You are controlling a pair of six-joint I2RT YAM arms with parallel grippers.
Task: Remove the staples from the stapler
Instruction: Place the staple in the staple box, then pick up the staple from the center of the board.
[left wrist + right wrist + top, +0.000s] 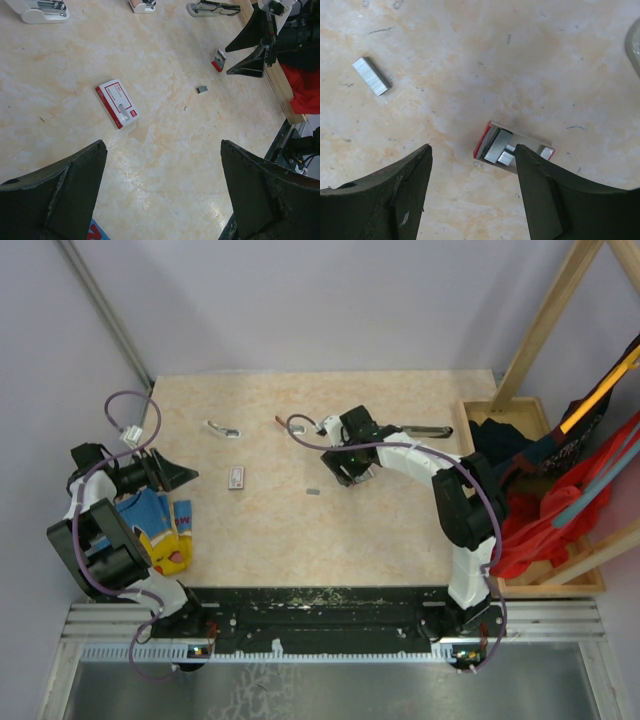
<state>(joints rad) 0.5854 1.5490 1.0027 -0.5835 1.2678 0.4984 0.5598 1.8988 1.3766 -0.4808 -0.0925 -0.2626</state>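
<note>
The stapler (425, 430), slim and dark, lies at the back right of the table; it also shows in the left wrist view (212, 7). My right gripper (352, 472) is open and hovers low over a small open red-edged box (540, 146) that holds strips of staples (497, 145). The jaws stand either side of the box's left end without touching it (472, 150). One loose staple strip (370, 76) lies to its left on the table (313, 492). My left gripper (178, 476) is open and empty at the left edge (162, 145).
A closed red-and-white staple box (236, 477) lies mid-left. A white stapler (222, 428) and a small red-tipped item (281, 421) lie at the back. Blue and yellow packets (160, 525) lie under the left arm. A wooden crate (530, 420) with red cloth stands on the right.
</note>
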